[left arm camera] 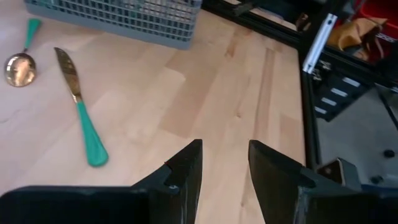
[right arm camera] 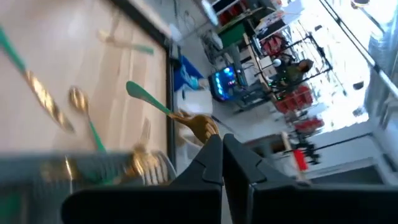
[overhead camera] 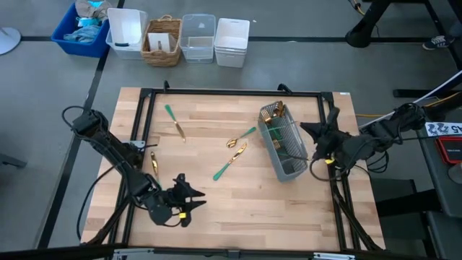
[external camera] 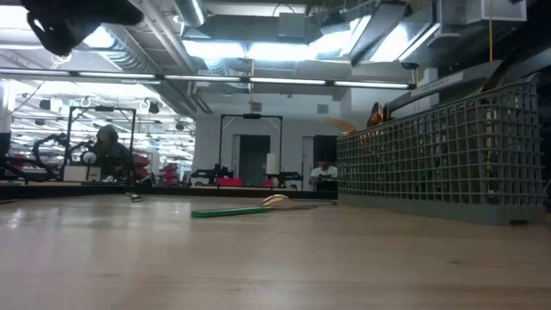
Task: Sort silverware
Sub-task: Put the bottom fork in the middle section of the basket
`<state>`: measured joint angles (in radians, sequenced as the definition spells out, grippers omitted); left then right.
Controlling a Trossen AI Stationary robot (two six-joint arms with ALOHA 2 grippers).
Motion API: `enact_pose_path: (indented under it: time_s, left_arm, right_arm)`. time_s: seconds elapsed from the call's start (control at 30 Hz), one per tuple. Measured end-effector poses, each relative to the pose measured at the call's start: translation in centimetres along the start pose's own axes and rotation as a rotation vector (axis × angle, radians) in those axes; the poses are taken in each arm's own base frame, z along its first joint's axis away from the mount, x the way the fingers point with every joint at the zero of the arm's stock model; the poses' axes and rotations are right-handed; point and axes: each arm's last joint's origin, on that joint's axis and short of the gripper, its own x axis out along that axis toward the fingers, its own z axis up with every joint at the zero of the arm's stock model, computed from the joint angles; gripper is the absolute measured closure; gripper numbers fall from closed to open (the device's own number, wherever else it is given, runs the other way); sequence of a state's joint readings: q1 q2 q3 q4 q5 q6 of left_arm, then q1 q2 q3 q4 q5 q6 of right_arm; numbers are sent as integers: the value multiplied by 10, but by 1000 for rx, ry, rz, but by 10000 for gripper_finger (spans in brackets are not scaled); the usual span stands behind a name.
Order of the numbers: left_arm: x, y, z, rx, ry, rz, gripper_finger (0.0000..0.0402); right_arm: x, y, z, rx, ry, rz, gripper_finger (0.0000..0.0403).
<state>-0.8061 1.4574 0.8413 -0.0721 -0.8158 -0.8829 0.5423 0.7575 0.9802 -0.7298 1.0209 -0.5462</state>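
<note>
The grey mesh caddy (overhead camera: 283, 143) lies on the table's right half with several gold-headed, teal-handled pieces in it. On the wood lie a knife (overhead camera: 229, 163), a spoon (overhead camera: 241, 137), a piece (overhead camera: 174, 121) farther left and a small one (overhead camera: 153, 160). My right gripper (overhead camera: 312, 132) hovers at the caddy's right side, shut on one piece of silverware (right arm camera: 163, 107). My left gripper (left arm camera: 224, 168) is open over bare wood near the table's near edge, with the knife (left arm camera: 78, 106) and spoon (left arm camera: 18, 65) ahead of it. My right gripper pinches the piece of silverware by its gold head (right arm camera: 198, 126), right at the fingertips (right arm camera: 214, 146). The teal handle (right arm camera: 146, 96) sticks out beyond the fingers, lifted clear above the caddy. Whether the head is a fork's or a spoon's cannot be told.
A black frame (overhead camera: 231, 92) borders the wooden table. Beyond the far edge stand a blue bin (overhead camera: 81, 29), white and clear tubs (overhead camera: 198, 37) and a wicker basket (overhead camera: 162, 42). In the low view the caddy (external camera: 443, 155) fills the right side. Bare wood lies between my left gripper and the caddy.
</note>
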Motion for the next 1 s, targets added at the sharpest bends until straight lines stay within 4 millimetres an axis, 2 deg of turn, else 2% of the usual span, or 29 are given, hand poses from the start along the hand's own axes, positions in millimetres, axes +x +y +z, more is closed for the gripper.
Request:
enact_pose_path:
  time_s: [0.23, 0.6, 1.0]
  left_arm:
    - [10, 8, 8, -22, -15, 42, 279]
    - [23, 19, 19, -30, -35, 102, 279]
    - [31, 28, 26, -53, -50, 143, 279]
  right_arm:
    - [1, 7, -11, -195, 98, 13, 398]
    - [3, 16, -16, -314, 157, 68, 397]
    - [20, 41, -5, -447, 231, 145, 397]
